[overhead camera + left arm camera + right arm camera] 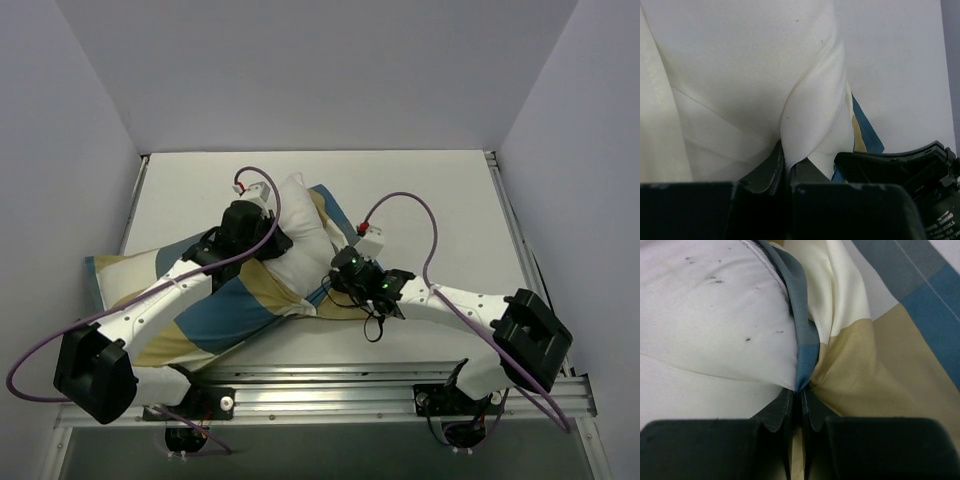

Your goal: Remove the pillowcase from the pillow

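The pillow is lying near the middle of the tabletop, its far end showing bare and white outside the pillowcase; the checked cover is trailing away to the left and toward the near edge in blue, tan and cream blocks; how much of the pillow is sitting inside it I cannot tell.

The left end effector is reaching across the cover onto the bare white part; its fingers are pressed together, pinching a raised fold of the white pillow fabric, which is standing up from between them in the left wrist view; a sliver of blue and tan cover is showing just to the right of that fold.

The right end effector is sitting at the pillow's right side; its fingers are squeezed onto the blue edge of the pillowcase, which is gathering into the tips; white pillow is touching that edge on the left, and tan and cream cloth is puckering on the right; a few dark specks are dotting the pillow's surface there.

Both arms are angling inward from the near edge of the tabletop.
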You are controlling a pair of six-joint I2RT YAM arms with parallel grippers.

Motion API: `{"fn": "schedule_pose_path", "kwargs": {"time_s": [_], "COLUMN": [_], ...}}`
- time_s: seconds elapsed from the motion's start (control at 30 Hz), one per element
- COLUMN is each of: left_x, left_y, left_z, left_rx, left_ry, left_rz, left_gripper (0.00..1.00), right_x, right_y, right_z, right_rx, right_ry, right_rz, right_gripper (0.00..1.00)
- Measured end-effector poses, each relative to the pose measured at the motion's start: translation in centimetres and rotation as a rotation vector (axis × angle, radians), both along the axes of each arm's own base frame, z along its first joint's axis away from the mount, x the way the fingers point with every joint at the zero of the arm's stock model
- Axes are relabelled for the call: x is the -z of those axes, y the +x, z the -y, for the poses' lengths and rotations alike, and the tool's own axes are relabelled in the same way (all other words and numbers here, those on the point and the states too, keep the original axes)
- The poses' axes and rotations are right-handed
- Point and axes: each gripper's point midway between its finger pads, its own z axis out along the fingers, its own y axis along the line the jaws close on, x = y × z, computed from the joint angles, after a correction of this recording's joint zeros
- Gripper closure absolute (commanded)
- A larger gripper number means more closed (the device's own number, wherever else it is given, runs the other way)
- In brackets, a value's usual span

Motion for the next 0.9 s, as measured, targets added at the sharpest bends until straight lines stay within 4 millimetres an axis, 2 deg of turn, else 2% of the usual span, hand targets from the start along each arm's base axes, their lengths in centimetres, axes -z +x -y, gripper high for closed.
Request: {"fn": "schedule_pose_path", "kwargs": {"time_s": [0.27,0.33,0.43,0.47,0.5,0.6,0.73,0.77,0.9], "left_x": [-1.0,-1.3,-2.3,-2.6,-2.8,-2.5,-2.1,-2.0,-1.7], "left_y": [-0.8,-0.6,-0.1,0.0,-0.1,-0.4,-0.8,-0.9,-1.0], "left_z": [0.0,-1.1,-3.9,-4.7,-5.3,-5.8,-5.0,-4.8,-3.8], "left_rx": [0.073,0.045,-0.029,-0.052,-0.067,-0.072,-0.035,-0.028,-0.003], "left_ry": [-0.119,-0.12,-0.114,-0.108,-0.1,-0.083,-0.068,-0.067,-0.062], "left_rz": [-0.064,-0.063,-0.042,-0.034,-0.029,-0.027,-0.026,-0.025,-0.029], "left_gripper": [0.98,0.98,0.98,0.98,0.98,0.98,0.98,0.98,0.97], "right_x": [-2.3,-1.4,3.0,4.3,5.4,6.7,6.3,5.8,1.3], "right_y": [0.5,1.0,1.7,1.3,0.8,0.1,-0.2,0.0,0.7], "right_z": [3.1,5.9,13.9,15.9,16.9,16.8,15.2,14.7,10.5], "right_rx": [-0.008,0.032,0.219,0.261,0.275,0.22,0.126,0.105,-0.015], "right_ry": [0.261,0.237,0.065,0.019,-0.015,-0.058,-0.061,-0.066,-0.054], "right_rz": [0.016,0.005,-0.057,-0.092,-0.125,-0.168,-0.166,-0.155,-0.059], "right_gripper": [1.0,1.0,1.0,1.0,1.0,1.0,1.0,1.0,0.76]}}
